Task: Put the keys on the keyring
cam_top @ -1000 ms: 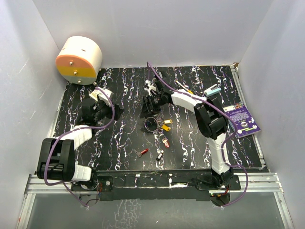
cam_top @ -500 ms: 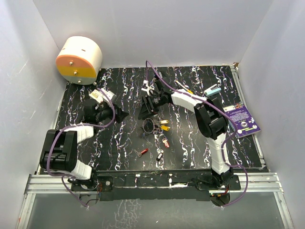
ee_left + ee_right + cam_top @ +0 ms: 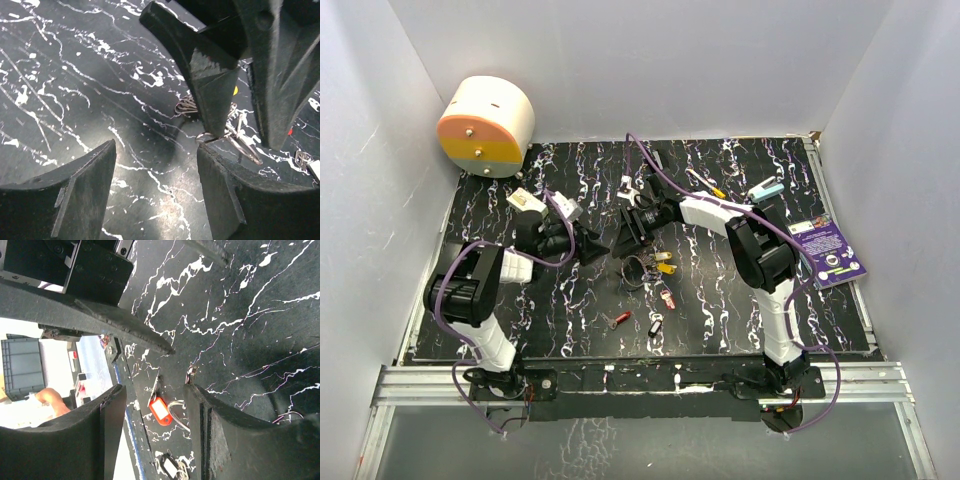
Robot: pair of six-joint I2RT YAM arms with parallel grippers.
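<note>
Black marbled table (image 3: 740,310): I see the left claw (image 3: 156,147) gaping, empty, and the right claw (image 3: 154,387) holding the keyring, tips nearly meeting mid-table; keys (image 3: 669,268) lie scattered beside it, toward the near edge.

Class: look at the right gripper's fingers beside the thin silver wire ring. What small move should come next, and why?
Probably keep the right gripper steady so the thin silver wire keyring stays at its fingertips. The ring is held up off the black marbled table, at the fingertips.
</note>
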